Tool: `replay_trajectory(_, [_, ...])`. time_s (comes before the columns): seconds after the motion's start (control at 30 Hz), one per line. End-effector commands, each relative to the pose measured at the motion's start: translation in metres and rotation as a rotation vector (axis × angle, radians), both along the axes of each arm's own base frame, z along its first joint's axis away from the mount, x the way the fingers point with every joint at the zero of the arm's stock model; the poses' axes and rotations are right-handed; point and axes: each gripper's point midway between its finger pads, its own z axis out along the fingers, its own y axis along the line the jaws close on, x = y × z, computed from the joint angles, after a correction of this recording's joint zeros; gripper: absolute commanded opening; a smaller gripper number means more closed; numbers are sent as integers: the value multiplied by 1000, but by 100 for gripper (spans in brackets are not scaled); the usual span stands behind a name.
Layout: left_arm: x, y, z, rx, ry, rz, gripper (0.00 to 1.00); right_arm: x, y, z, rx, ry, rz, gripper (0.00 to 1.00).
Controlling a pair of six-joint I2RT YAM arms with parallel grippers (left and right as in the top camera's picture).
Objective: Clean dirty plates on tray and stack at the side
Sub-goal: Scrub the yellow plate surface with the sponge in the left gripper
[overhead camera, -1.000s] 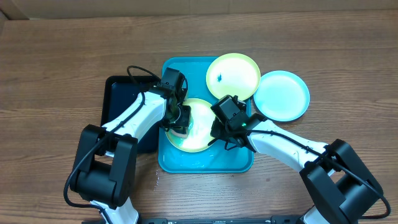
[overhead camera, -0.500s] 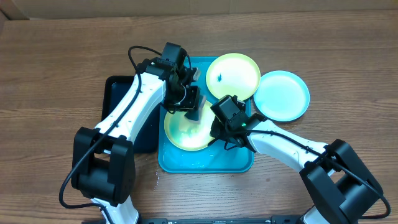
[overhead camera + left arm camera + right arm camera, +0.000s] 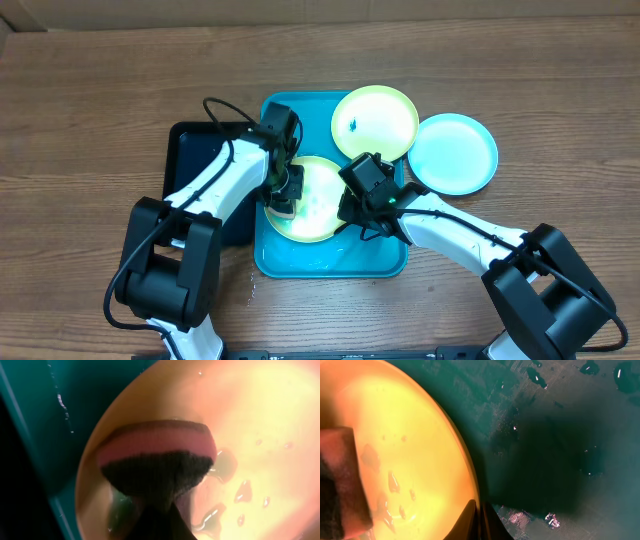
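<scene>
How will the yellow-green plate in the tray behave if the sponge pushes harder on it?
Probably slippery: droplets cover the yellow-green plate and the turquoise tray under it. It looks thin and light, so it would likely slide unless the right jaws at its rim hold it. Shallow and lying flat, it seems unlikely to tip.

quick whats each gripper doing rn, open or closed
left gripper: closed on the sponge
right gripper: closed on the rim of the yellow-green plate
</scene>
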Motion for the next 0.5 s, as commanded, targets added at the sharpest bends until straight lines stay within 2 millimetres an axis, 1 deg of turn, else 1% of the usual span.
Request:
replay_trajectory(0.0, [-18, -15, -13, -71, 56, -2, 4, 2, 2, -1, 5, -1, 5, 4])
replay_trajectory(0.03, [-22, -23, -13, -118, 73, -6, 4, 2, 2, -1, 6, -1, 5, 4])
replay_trajectory(0.13, [-28, -51, -4, -286, 114, -25, 4, 2, 2, -1, 7, -4, 5, 4])
replay_trajectory(0.2, [-27, -69, 5, -393, 121, -41, 4, 2, 2, -1, 7, -4, 5, 4])
replay_trajectory(0.23, [-23, -81, 15, -466, 113, -56, 4, 2, 2, -1, 7, -3, 5, 4])
replay_trajectory(0.37, [-2, -92, 43, -512, 61, -78, 4, 2, 2, -1, 4, 0, 5, 4])
replay_trajectory(0.47, [10, -94, 65, -504, 28, -94, 4, 1, 2, -1, 3, -1, 8, 4])
